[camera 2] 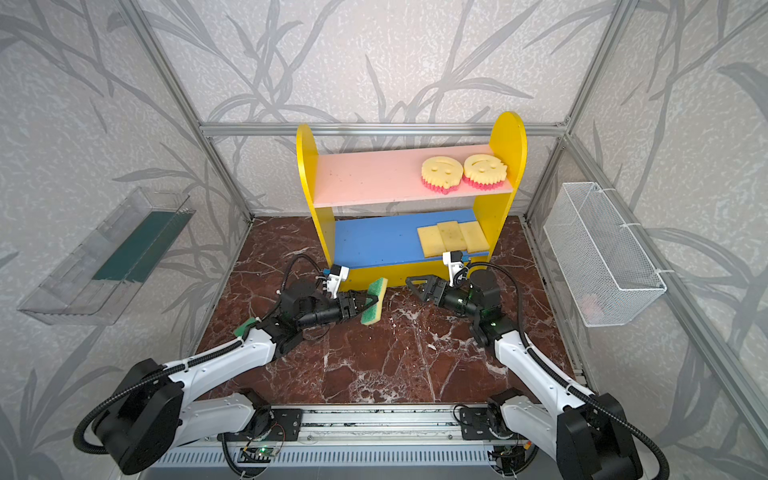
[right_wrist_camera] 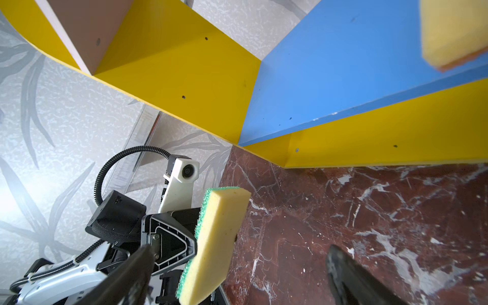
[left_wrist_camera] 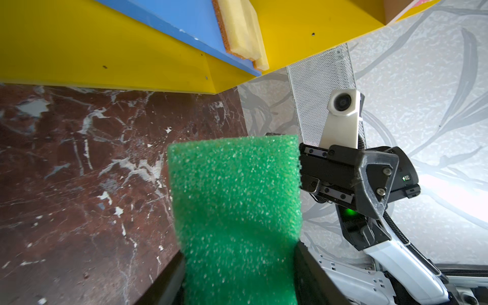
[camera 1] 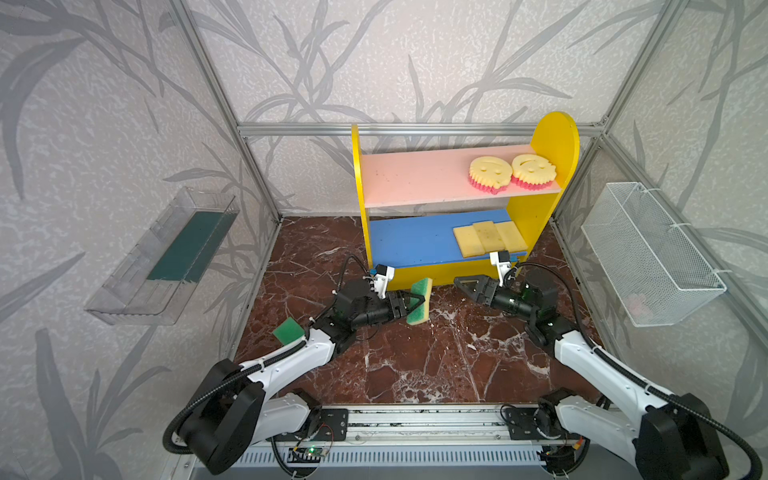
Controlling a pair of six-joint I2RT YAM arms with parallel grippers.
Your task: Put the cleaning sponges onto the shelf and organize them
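My left gripper (camera 1: pixel 409 302) pinches a green-faced sponge (camera 1: pixel 419 316) by its edges. The piece stands on edge, green face toward my wrist and yellow foam turned away. Whether its lower edge touches the marble floor (camera 1: pixel 415 365) I cannot tell. Across a short gap, my right gripper (camera 1: pixel 462 285) is spread wide and empty, tips aimed at the sponge's yellow side.

Just beyond both grippers rises the shelf (camera 1: pixel 536 216), its yellow base panel close behind the sponge. Above and ahead of the left gripper, the blue lower board (camera 1: pixel 407 241) is bare along its nearer stretch. Three pale yellow rectangles (camera 1: pixel 488 239) lie side by side at the end above my right gripper. Higher up, the pink upper board (camera 1: pixel 415 178) carries two smiley sponges (camera 1: pixel 490 172) at that same end. Behind my left wrist, a second green sponge (camera 1: pixel 288 330) lies on the floor beside the forearm.

By my reading, the step in hand is getting this sponge up to the shelf, through a hand-over, since the right gripper stands open opposite it. The next move calls for closing my right gripper on it and taking it from the left. It should land on the bare stretch without nudging the rectangles. The second green sponge is left to fetch.
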